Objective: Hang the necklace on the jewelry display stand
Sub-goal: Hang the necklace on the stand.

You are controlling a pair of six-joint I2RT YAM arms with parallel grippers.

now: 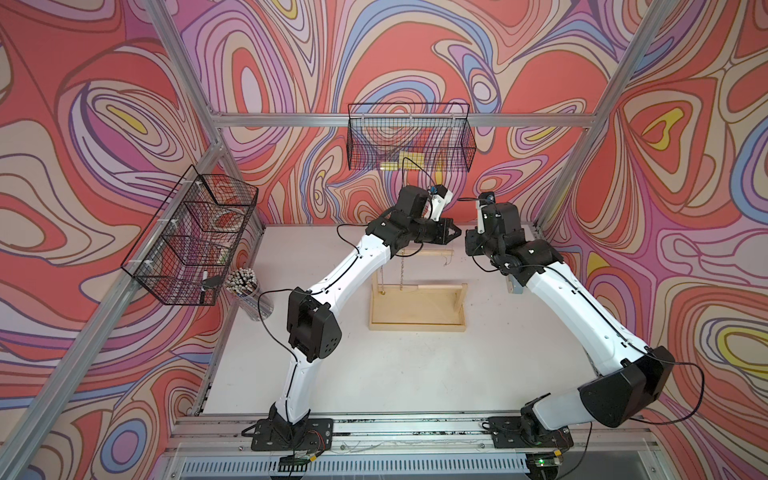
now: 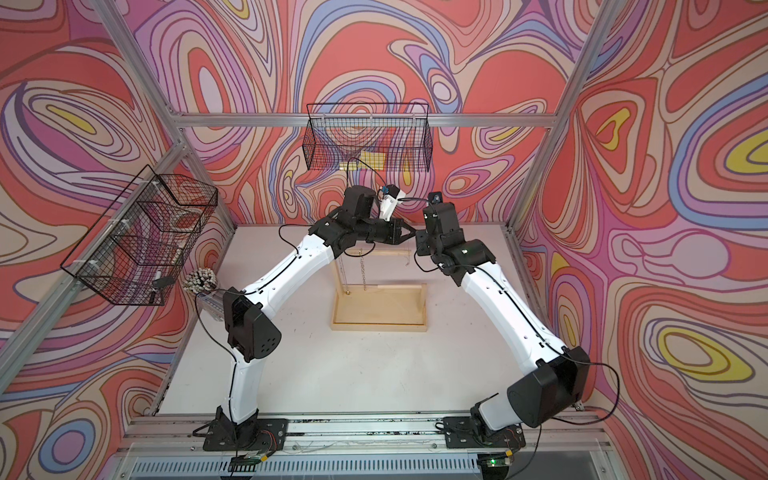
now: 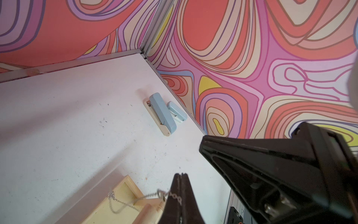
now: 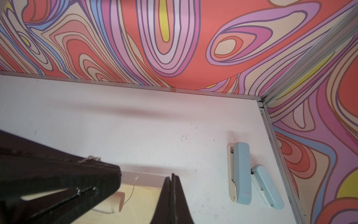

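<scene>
Presently, item one: the necklace (image 3: pixel 150 195), a fine silver chain. One end is pinched in the closed claw of the left gripper (image 3: pixel 181 175), and the rest trails down toward the jewelry display stand (image 1: pixel 417 328). The stand sits mid-table between the two arms. Both claws are raised over the right end of its upper crossbar (image 1: pixel 434 253).

Item two: the right gripper (image 4: pixel 171 175). Its claw is closed and we see nothing in it; it sits just beside the left one.

Step in hand, as we judge it: draping the chain over the upper crossbar. We cannot tell whether it already rests on the dowel. The next move calls for lowering the held end across the bar, then opening the left claw and backing away without snagging a link.

Containers:
- Stand's tray base: bare wood, with two other chains (image 1: pixel 401 270) hanging above its left side.
- Wire basket on the back wall (image 1: pixel 409 141): yellow pads, kind unclear.
- Compartmented wire basket on the left wall (image 1: pixel 191 237): a marker and other small items we cannot identify.
- Clear cup (image 1: pixel 259 307) below it: a bundle of white-tipped sticks, possibly pencils.

Loose on the table, far right corner: two pale blue staplers (image 3: pixel 160 114), side by side.
</scene>
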